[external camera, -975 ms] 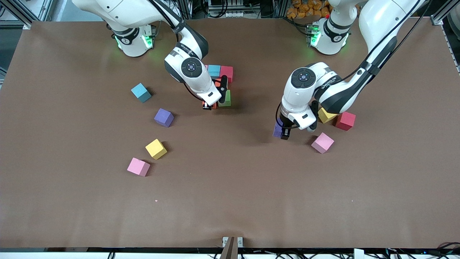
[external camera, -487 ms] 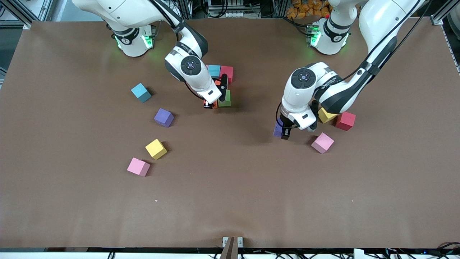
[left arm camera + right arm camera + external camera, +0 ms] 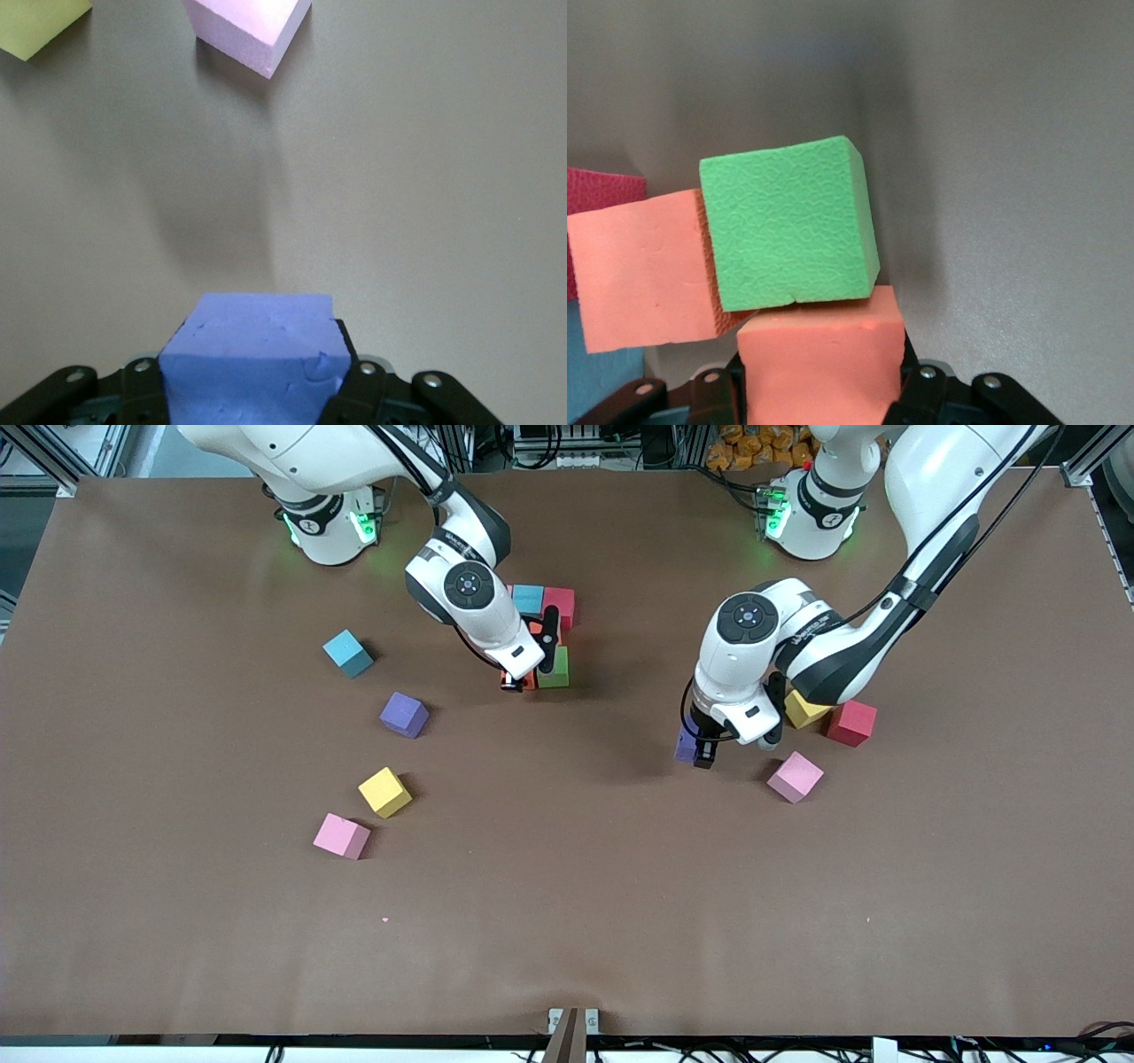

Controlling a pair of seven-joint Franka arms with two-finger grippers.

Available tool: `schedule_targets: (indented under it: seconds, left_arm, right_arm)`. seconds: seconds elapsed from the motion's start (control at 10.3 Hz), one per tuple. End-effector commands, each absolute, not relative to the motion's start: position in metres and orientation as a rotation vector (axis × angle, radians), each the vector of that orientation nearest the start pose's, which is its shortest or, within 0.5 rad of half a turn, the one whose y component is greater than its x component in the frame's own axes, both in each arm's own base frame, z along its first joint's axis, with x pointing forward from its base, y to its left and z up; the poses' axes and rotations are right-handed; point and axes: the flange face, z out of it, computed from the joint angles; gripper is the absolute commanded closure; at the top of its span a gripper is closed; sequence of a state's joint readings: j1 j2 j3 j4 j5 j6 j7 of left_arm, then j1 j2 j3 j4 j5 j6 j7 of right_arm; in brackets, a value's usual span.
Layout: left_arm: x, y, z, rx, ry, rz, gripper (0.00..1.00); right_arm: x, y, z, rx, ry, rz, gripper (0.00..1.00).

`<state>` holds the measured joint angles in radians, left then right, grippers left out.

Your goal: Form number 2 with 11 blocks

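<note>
Orange block (image 3: 819,372) sits clamped in your right gripper (image 3: 518,682), pressed beside the green block (image 3: 555,670) at the nearer end of the partial number 2 (image 3: 545,607), while your left gripper (image 3: 700,755) pinches a purple block (image 3: 252,359), well apart toward the left arm's end.

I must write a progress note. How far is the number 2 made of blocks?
About halfway. Placed: blue, red, orange and green foam cubes sit together. In hand: the right claw grips another orange cube beside the green; the left claw holds a purple cube. Left: loose cubes remain scattered on the table.
</note>
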<state>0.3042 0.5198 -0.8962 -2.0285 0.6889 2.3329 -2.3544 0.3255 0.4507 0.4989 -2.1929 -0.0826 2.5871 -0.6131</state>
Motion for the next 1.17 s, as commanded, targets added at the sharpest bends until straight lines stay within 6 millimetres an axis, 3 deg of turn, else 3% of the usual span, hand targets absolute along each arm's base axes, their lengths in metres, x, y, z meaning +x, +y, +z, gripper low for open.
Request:
schedule_targets:
  seconds: [0.0,0.49,0.58,0.68,0.78,1.07]
  left_arm:
    - [0.5112,-0.3092,0.2832,-2.451,-2.02,-0.155,0.6]
    - [0.5107,-0.31,0.2835,-2.449,-2.023,-0.145,0.6]
    - [0.5102,-0.3108,0.2835,-2.451,-2.022,-0.145,0.6]
    - [0.5101,-0.3108,0.2829,-2.451,-2.021,-0.143,0.6]
    - [0.5107,-0.3108,0.2841,-2.45,-2.025,-0.146,0.6]
    - [0.5103,-0.3116,0.2844,-2.449,-2.028,-0.14,0.59]
  right_arm:
    - [0.3664,0.4162,0.2085,-2.225,-2.003,-0.025,0.62]
    - [0.3667,0.4161,0.205,-2.222,-1.997,-0.035,0.53]
    - [0.3667,0.4161,0.2048,-2.222,-1.998,-0.035,0.5]
    - [0.3656,0.4164,0.2045,-2.222,-1.997,-0.032,0.38]
    - [0.366,0.4156,0.204,-2.224,-1.997,-0.028,0.32]
    - [0.3641,0.4141,0.2027,-2.225,-1.997,-0.019,0.29]
